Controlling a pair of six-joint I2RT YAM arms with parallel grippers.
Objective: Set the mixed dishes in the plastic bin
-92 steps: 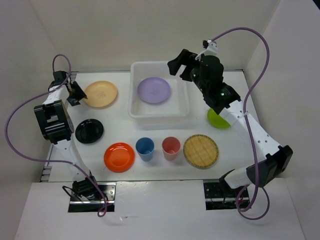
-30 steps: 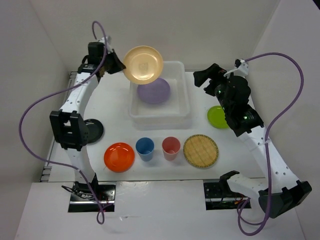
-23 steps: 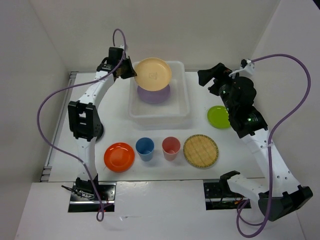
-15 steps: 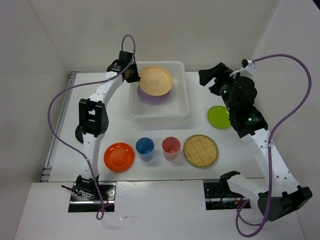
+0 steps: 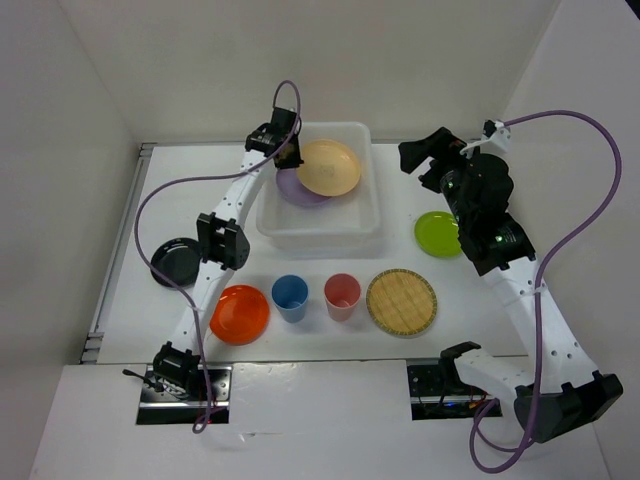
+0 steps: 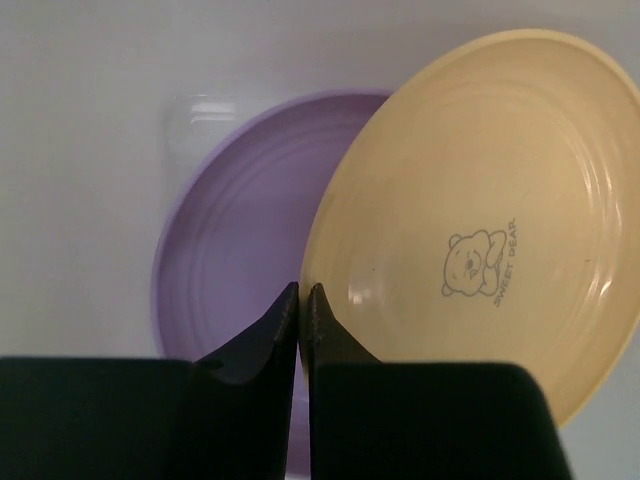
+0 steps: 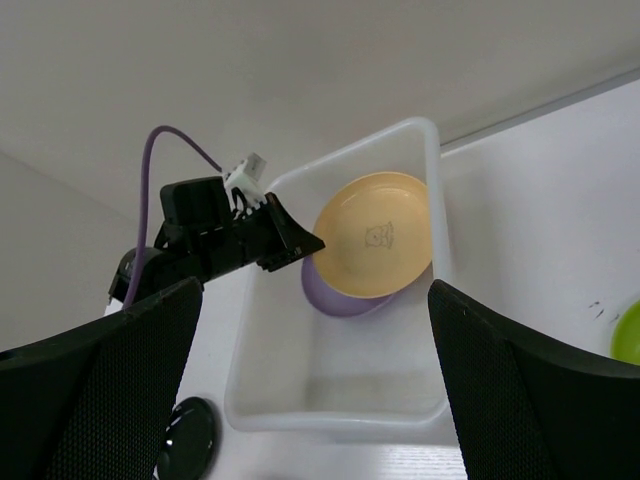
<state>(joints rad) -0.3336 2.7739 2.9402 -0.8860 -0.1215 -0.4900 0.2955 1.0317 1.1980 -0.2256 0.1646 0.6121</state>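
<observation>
Now yellow plate (image 6: pixel 480 250) rim btwn left claw (image 6: pixel 302 290) tips.

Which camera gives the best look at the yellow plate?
Left wrist: the yellow plate fills the frame, bear print readable, left tool pinching its rim. Top shows it small, over the bin. Right wrist shows it distant, above the purple plate.

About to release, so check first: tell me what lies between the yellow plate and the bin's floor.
The purple plate lies in the bin, partly under the pale yellow plate held by the left end effector. Nothing else visible is in the way.
</observation>
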